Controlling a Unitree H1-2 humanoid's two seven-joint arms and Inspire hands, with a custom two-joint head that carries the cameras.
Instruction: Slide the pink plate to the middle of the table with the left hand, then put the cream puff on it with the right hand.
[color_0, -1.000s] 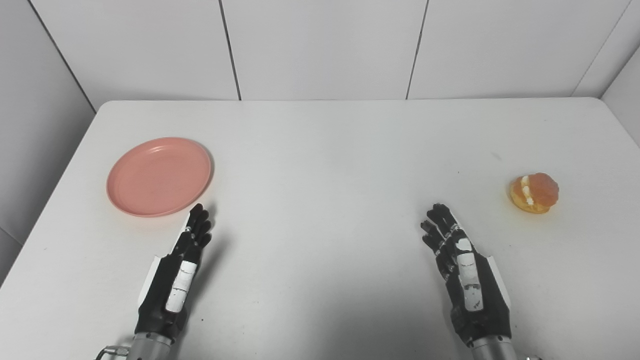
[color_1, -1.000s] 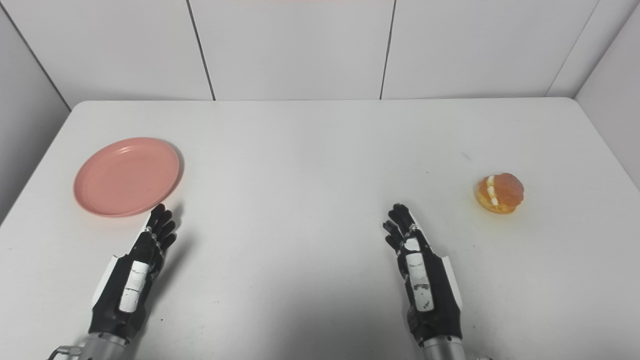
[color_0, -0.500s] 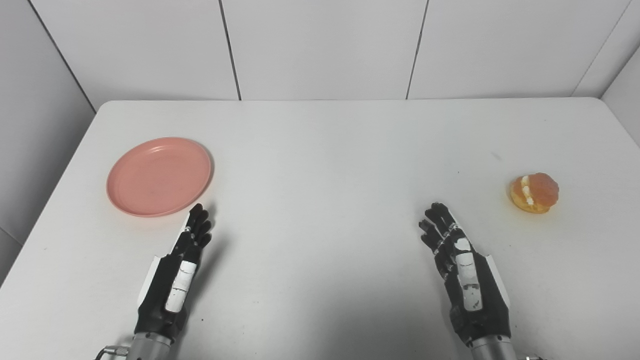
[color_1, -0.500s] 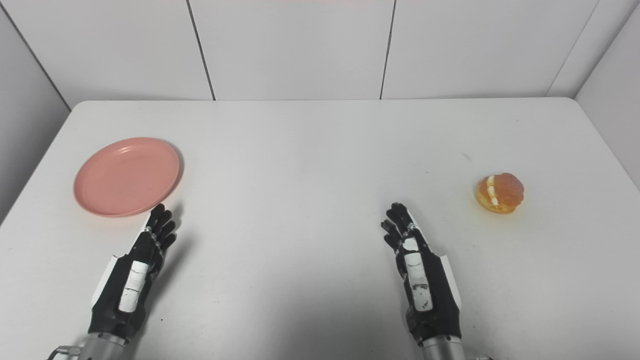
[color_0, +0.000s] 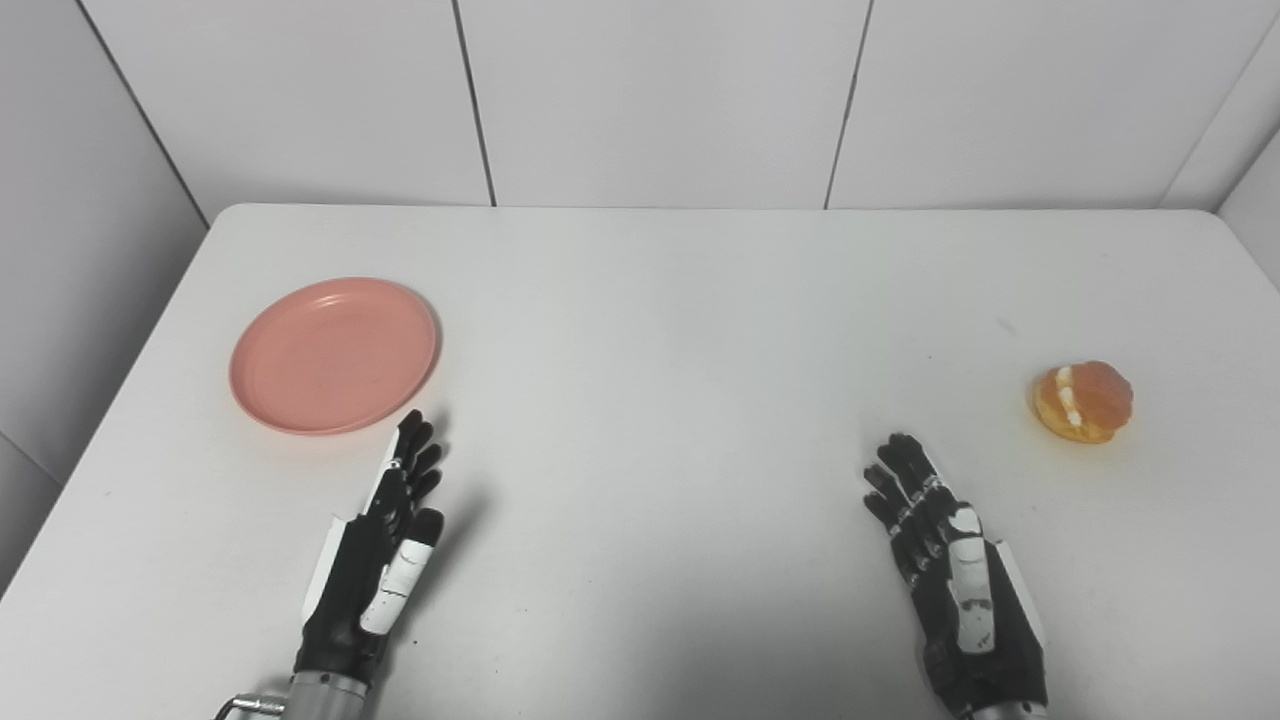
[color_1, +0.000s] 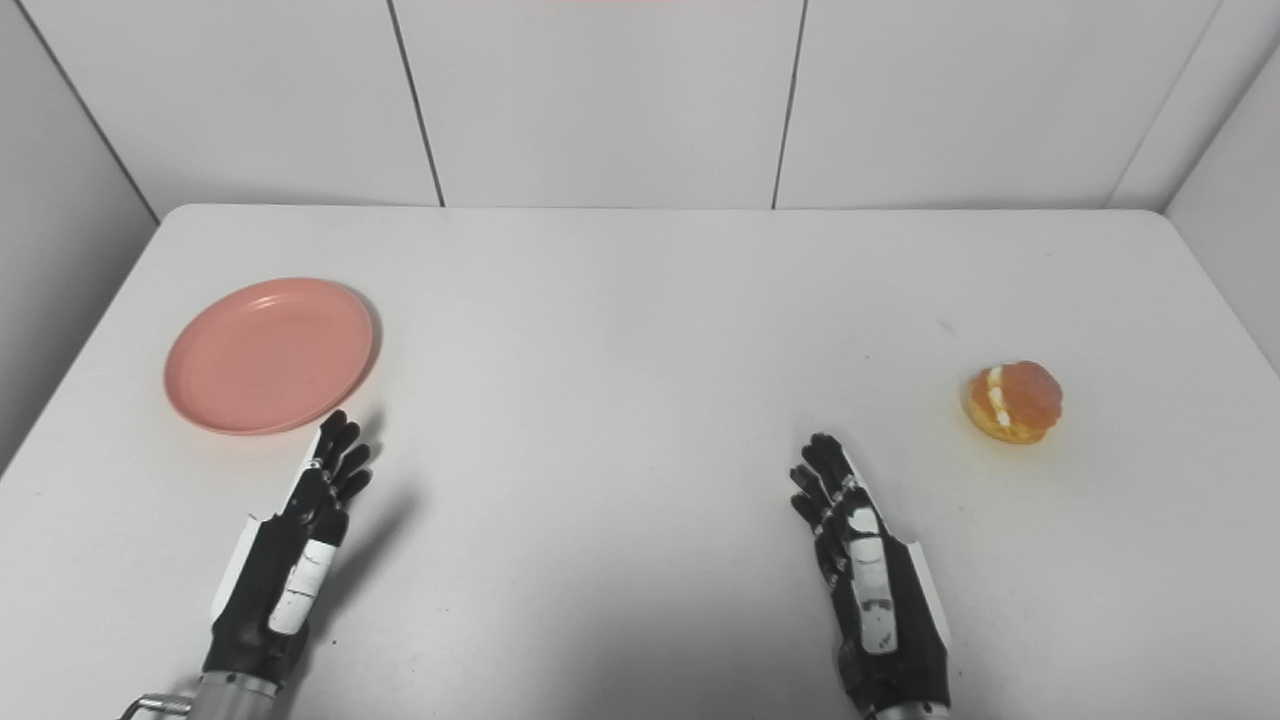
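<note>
Since the earlier frames the whole view has shifted a little, which reads as the head camera moving; beyond that, both hands sit slightly lower in the picture, and the plate and the puff keep their places on the worktop.

Taking the pink plate (color_0: 334, 355) as the landmark: it lies flat and bare at the left side of the worktop (color_0: 660, 330), still far from the middle. Just right of its near rim is the left hand (color_0: 380, 560), fingers stretched out and slightly apart, holding nothing; its fingertips (color_0: 417, 440) are very close to the rim, though from this angle I cannot say for sure whether they touch it. Well to the right of the plate, past the bare middle of the worktop, the right hand (color_0: 955, 590) waits, fingers also spread and empty. Farthest right from the plate sits the cream puff (color_0: 1083, 402), apart from that hand.

My reading is that the first step, the slide, has not begun. Next the left hand would need to settle on the plate's rim or left side and push it rightward to the middle, keeping it flat.

The worktop is plain white with rounded far corners, closed in by pale panelled walls with dark seams.
</note>
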